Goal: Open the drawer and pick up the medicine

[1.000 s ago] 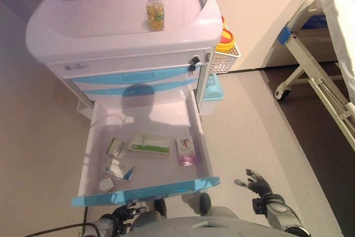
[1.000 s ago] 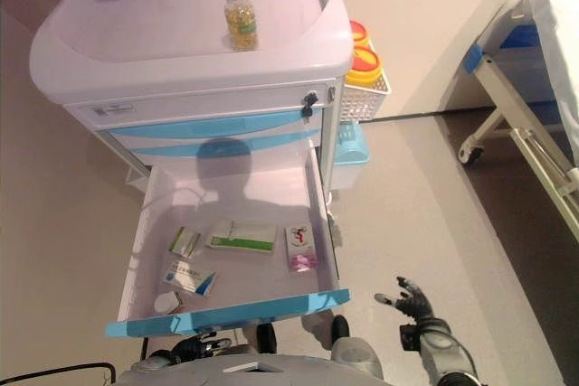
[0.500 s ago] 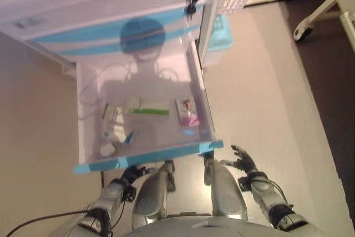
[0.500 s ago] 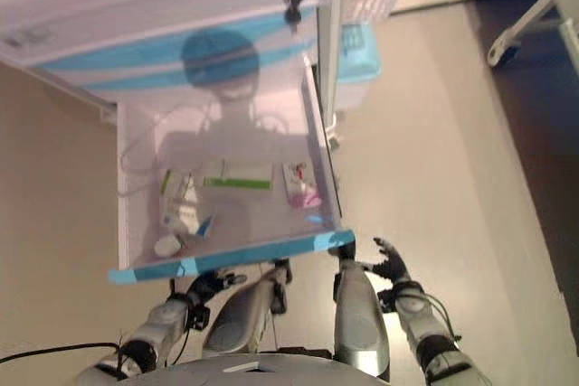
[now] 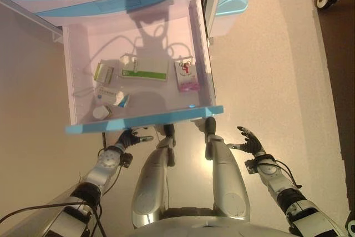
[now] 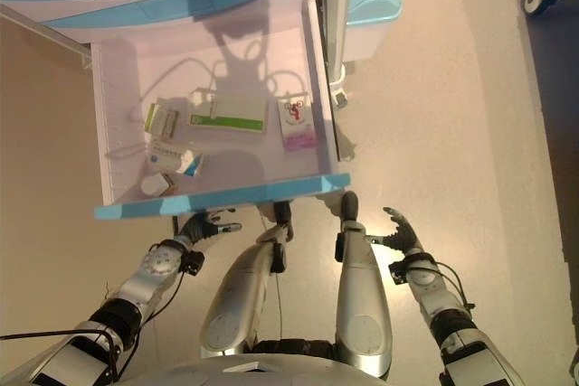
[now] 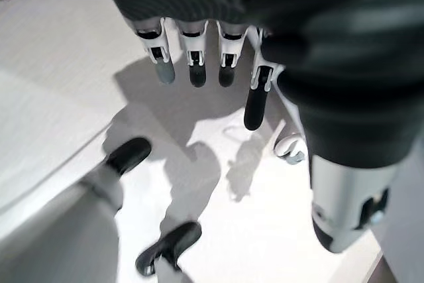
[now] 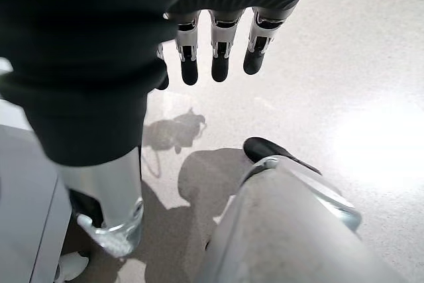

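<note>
So the opening half looks done: the third drawer (image 5: 197,43) down is pulled way out of the cart, its light blue front edge (image 5: 144,120) facing the robot. Nothing's been picked up yet though.

Going left to right: the left hand (image 5: 128,137) sits low, just under the front edge, fingers loose and straight, holding nothing. Inside the drawer there's a small white round thing (image 5: 101,112) in the near left corner, a white and blue box (image 5: 112,96), a little green-striped box (image 5: 103,72), a long white box with a green stripe (image 5: 144,70), then a pink and white box (image 5: 186,75) by the right wall. The right hand (image 5: 249,141) hangs off to the right over the floor (image 5: 266,70), fingers spread, also empty.

What's left, I'd say, is reaching in and actually grabbing one of the medicine boxes.
</note>
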`<state>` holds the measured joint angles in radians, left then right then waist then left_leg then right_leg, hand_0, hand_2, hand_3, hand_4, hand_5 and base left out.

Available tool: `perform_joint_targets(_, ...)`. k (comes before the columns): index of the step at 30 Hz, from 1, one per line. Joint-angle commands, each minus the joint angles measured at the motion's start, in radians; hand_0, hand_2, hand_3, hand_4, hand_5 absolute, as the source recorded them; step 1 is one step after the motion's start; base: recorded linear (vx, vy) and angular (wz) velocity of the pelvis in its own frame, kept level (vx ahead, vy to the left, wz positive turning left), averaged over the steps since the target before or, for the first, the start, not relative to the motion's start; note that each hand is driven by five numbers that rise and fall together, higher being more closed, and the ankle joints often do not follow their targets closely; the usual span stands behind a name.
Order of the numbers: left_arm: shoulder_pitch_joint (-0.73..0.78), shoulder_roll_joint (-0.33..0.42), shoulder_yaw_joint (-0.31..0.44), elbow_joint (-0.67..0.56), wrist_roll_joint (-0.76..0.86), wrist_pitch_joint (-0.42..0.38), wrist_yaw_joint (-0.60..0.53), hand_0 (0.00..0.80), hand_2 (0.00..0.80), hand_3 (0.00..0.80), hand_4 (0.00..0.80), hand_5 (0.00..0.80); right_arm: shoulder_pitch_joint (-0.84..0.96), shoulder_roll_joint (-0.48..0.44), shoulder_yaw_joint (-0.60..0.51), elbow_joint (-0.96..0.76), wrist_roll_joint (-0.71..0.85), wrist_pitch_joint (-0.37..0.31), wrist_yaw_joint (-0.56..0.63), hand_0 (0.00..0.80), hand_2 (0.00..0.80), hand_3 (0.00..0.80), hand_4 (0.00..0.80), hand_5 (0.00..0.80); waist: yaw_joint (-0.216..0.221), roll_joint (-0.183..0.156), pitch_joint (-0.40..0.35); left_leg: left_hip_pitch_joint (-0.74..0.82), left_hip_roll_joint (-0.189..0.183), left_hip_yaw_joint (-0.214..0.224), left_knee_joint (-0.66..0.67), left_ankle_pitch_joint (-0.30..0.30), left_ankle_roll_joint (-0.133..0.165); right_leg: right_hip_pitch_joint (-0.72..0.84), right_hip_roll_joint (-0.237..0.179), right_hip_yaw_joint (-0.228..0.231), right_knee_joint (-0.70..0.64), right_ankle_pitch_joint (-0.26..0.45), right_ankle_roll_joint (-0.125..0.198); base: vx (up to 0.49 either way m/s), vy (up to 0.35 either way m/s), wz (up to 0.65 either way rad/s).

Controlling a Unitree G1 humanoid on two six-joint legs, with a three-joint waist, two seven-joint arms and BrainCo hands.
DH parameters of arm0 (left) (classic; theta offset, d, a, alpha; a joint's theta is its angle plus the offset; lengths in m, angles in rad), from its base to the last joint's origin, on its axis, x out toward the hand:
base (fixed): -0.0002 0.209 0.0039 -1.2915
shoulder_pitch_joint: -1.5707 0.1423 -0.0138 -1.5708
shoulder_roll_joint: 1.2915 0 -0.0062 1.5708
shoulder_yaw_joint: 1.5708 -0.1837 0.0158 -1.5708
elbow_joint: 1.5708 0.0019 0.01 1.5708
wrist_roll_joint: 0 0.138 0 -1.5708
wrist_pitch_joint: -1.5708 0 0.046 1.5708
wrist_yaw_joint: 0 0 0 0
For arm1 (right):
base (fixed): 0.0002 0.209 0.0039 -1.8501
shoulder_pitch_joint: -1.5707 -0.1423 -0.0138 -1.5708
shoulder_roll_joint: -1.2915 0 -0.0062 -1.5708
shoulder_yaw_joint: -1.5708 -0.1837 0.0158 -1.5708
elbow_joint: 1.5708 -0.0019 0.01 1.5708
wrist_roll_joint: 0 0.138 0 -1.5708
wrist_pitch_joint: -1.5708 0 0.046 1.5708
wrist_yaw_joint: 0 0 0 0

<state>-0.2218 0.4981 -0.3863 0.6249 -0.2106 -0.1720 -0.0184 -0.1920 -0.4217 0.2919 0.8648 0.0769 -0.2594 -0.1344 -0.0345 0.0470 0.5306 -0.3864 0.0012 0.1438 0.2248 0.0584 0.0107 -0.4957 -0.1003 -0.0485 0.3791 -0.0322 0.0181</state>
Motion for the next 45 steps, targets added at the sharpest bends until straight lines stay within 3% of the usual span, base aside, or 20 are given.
perform_joint_targets(1, -0.031, 0.057, 0.066, -0.109, 0.025, -0.012, 0.051, 0.000, 0.000, 0.000, 0.000, 0.000, 0.063, -0.045, 0.019, -0.083, 0.000, -0.002, -0.045, 0.000, 0.000, 0.000, 0.000, 0.000, -0.035, 0.009, -0.024, -0.050, -0.034, 0.010, 0.118, -0.085, 0.049, -0.012, 0.047, -0.029, 0.049, -0.012, -0.012, 0.005, 0.043, -0.13)
perform_joint_targets(10, -0.255, 0.222, 0.121, -0.079, 0.007, 0.094, 0.007, 0.000, 0.000, 0.000, 0.000, 0.000, 0.102, -0.062, 0.006, -0.143, 0.010, 0.005, -0.037, 0.000, 0.000, 0.000, 0.000, 0.000, -0.094, 0.004, -0.020, -0.066, -0.032, 0.051, 0.187, -0.145, 0.057, -0.046, 0.054, 0.026, 0.079, -0.024, 0.003, 0.046, 0.033, -0.10)
perform_joint_targets(13, -0.377, 0.269, 0.136, 0.025, -0.066, 0.132, -0.009, 0.000, 0.000, 0.000, 0.000, 0.000, 0.111, -0.068, 0.011, -0.159, 0.012, 0.013, -0.036, 0.000, 0.000, 0.000, 0.000, 0.000, -0.120, -0.006, -0.023, -0.076, -0.027, 0.066, 0.212, -0.161, 0.062, -0.057, 0.057, 0.043, 0.078, -0.016, 0.006, 0.040, 0.027, -0.20)
perform_joint_targets(16, -0.507, 0.295, 0.174, 0.162, -0.246, 0.168, 0.013, 0.000, 0.000, 0.000, 0.000, 0.000, 0.121, -0.060, 0.020, -0.166, 0.012, 0.018, -0.043, 0.000, 0.000, 0.000, 0.000, 0.000, -0.150, -0.018, -0.029, -0.077, -0.020, 0.078, 0.229, -0.175, 0.066, -0.065, 0.066, 0.062, 0.074, -0.007, 0.011, 0.056, 0.020, -0.20)
perform_joint_targets(20, -0.660, 0.310, 0.253, 0.423, -0.404, 0.097, 0.099, 0.000, 0.000, 0.000, 0.000, 0.000, 0.111, -0.049, 0.053, -0.146, 0.018, 0.008, -0.052, 0.000, 0.000, 0.000, 0.000, 0.000, -0.187, -0.039, -0.037, -0.082, -0.006, 0.096, 0.246, -0.192, 0.065, -0.071, 0.076, 0.084, 0.054, 0.003, 0.014, 0.037, 0.023, -0.25)
perform_joint_targets(24, -0.735, 0.327, 0.269, 0.551, -0.430, 0.062, 0.211, 0.000, 0.000, 0.000, 0.000, 0.000, 0.094, -0.037, 0.083, -0.123, 0.022, 0.002, -0.064, 0.000, 0.000, 0.000, 0.000, 0.000, -0.198, -0.056, -0.045, -0.096, 0.001, 0.112, 0.261, -0.204, 0.063, -0.077, 0.084, 0.099, 0.028, 0.014, 0.013, 0.003, 0.005, -0.28)
perform_joint_targets(36, -0.732, 0.332, 0.253, 0.523, -0.378, 0.101, 0.246, 0.000, 0.000, 0.000, 0.000, 0.000, 0.087, -0.023, 0.102, -0.121, 0.011, -0.014, -0.066, 0.000, 0.000, 0.000, 0.000, 0.000, -0.181, -0.077, -0.037, -0.077, 0.009, 0.126, 0.279, -0.232, 0.070, -0.033, 0.090, 0.110, -0.015, 0.022, 0.018, -0.009, -0.015, -0.09)
perform_joint_targets(42, -0.638, 0.316, 0.274, 0.457, -0.442, 0.081, 0.137, 0.000, 0.000, 0.000, 0.000, 0.000, 0.093, -0.005, 0.103, -0.130, 0.008, -0.006, -0.065, 0.000, 0.000, 0.000, 0.000, 0.000, -0.147, -0.083, -0.039, -0.030, -0.011, 0.112, 0.267, -0.239, 0.074, 0.043, 0.074, 0.094, -0.052, 0.023, 0.024, -0.009, -0.070, 0.03)
perform_joint_targets(45, -0.503, 0.241, 0.308, 0.357, -0.540, 0.039, 0.036, 0.000, 0.000, 0.000, 0.000, 0.000, 0.106, 0.007, 0.092, -0.128, 0.009, -0.005, -0.037, 0.000, 0.000, 0.000, 0.000, 0.000, -0.123, -0.089, -0.057, 0.004, -0.031, 0.104, 0.237, -0.205, 0.072, 0.100, 0.059, 0.078, -0.095, 0.046, 0.018, -0.030, -0.088, 0.03)
